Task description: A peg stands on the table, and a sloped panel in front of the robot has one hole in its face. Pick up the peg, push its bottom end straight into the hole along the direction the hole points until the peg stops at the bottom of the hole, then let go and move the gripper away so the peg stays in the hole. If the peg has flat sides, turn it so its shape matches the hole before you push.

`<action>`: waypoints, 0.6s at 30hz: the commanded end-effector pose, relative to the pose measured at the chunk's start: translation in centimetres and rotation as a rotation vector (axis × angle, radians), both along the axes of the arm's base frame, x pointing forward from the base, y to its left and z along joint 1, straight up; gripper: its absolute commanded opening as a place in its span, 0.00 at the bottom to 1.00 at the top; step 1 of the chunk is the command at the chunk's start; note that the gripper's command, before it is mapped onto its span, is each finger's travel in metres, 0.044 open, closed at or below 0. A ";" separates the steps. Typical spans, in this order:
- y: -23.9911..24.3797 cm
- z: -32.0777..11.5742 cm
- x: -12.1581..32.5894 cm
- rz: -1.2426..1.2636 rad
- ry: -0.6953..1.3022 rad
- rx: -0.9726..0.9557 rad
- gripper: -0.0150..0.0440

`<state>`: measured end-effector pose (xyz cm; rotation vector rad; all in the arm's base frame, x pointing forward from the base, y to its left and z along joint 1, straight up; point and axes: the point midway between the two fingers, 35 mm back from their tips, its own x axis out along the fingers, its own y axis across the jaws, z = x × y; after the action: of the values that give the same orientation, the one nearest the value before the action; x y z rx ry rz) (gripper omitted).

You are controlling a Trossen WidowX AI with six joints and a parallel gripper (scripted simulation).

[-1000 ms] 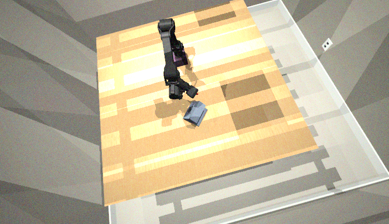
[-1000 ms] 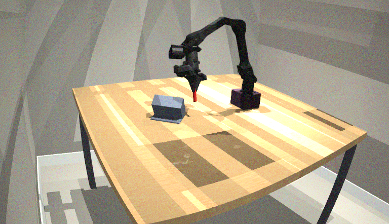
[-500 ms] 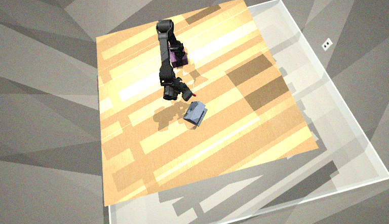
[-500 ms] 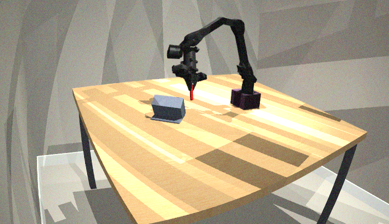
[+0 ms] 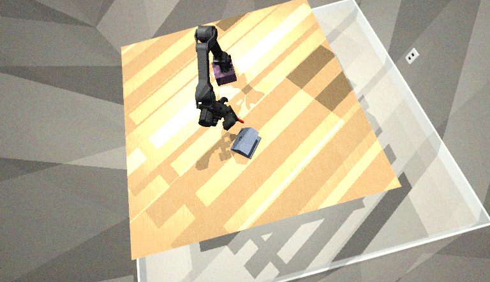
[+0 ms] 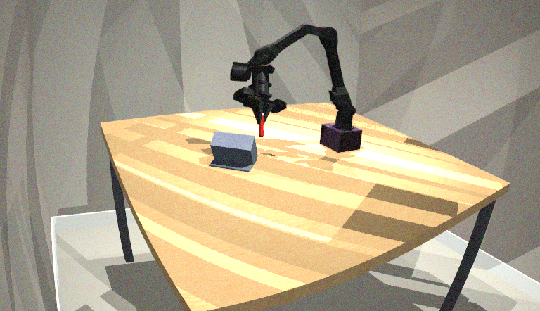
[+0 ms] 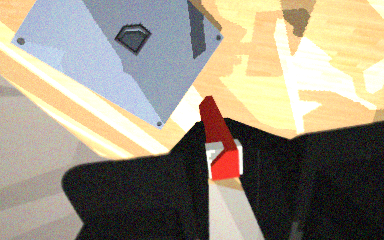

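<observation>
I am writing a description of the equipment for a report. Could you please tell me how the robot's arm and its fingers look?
The arm is matt black all over, built of slim, rounded links with thicker joint housings. It rises from a dark purple box-shaped base. The gripper is black as well, with bulky blocks at its sides, and its fingers are plain dark wedges narrowing to the tips. No cables, markings or labels are visible.

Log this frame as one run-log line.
phase: carry to hole | gripper: shut on red peg | peg: airborne, uninserted | panel hole: empty

Red peg [image 6: 261, 128], black gripper [image 6: 262, 113], slate-blue sloped panel [image 6: 233, 150], purple base block [image 6: 340, 136], and a bench [image 6: 278, 212] striped in pale and tan wood.
</observation>
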<state>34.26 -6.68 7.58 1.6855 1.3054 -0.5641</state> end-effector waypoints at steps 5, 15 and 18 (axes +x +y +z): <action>-1.1 0.1 0.1 -0.101 0.021 0.060 0.25; -2.5 0.2 0.0 -0.218 0.048 0.131 0.25; -2.9 0.3 0.0 -0.253 0.056 0.153 0.25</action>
<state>34.22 -9.16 7.81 1.9405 1.2238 -0.6617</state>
